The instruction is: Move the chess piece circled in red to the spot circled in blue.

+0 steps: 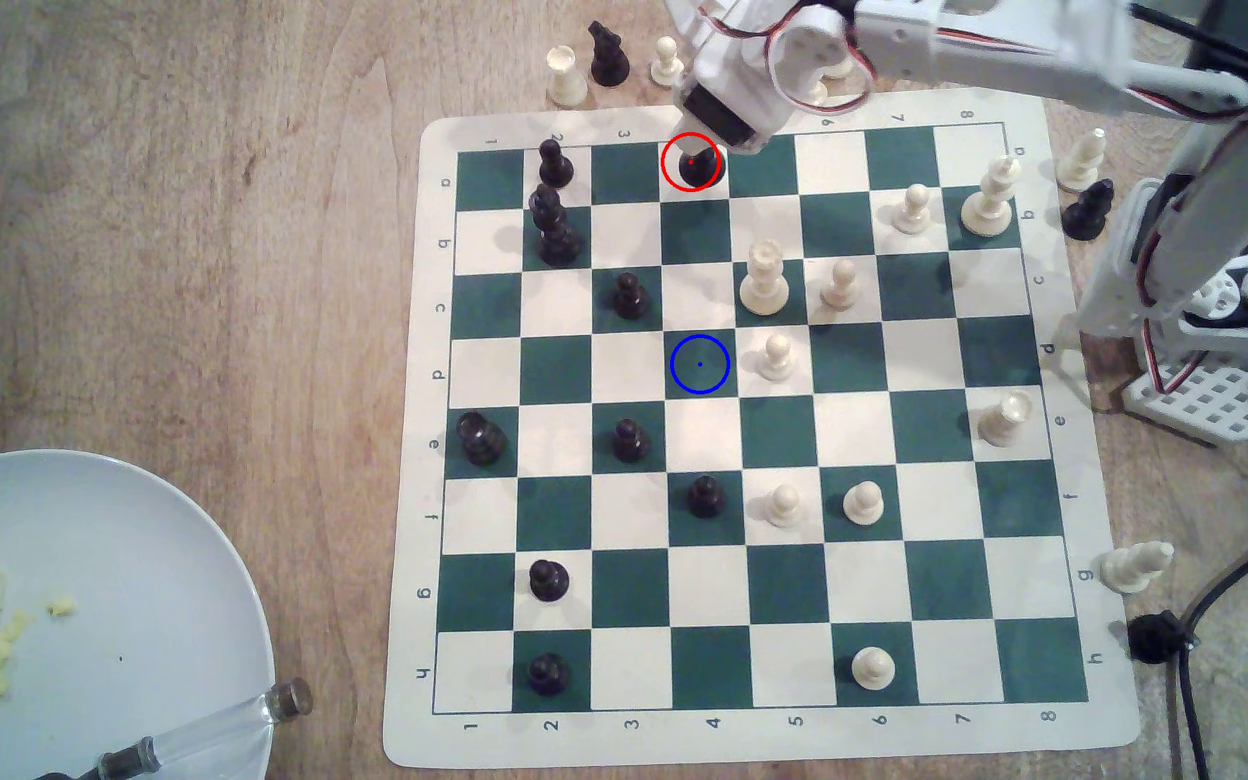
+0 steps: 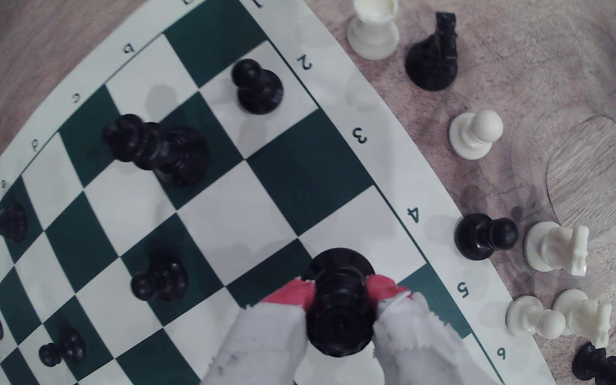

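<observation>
- Exterior view: the black rook (image 1: 694, 171) is held just above the red-circled cream square in the board's far row; the blue-circled square (image 1: 700, 364) lies at six o'clock from it, three rows nearer.
- Between them the file is bare; a black pawn (image 1: 630, 295) stands at half past ten, a white pawn (image 1: 776, 355) at three o'clock of the target.
- Wrist view: the gripper (image 2: 340, 296) is clamped on the rook's waist, red-tipped pads on both sides.
</observation>
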### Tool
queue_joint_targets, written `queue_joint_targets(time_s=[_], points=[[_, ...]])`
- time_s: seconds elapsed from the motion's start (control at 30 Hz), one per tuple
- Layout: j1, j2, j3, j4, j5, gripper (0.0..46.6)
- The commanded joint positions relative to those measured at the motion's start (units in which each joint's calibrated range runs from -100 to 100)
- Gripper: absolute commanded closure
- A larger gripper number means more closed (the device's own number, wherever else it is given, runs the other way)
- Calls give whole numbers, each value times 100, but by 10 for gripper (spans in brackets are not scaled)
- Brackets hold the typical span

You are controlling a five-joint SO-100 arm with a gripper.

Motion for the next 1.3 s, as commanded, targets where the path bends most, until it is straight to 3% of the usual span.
queue_joint_targets(time_s=[0.0, 0.37, 0.67, 1.27], points=[[-310, -1101, -333, 217, -29, 464], [-1452, -1509, -52, 561, -132, 464], [-2038, -1161, 302, 340, -166, 464], [-2085, -414, 846, -380, -147, 464]])
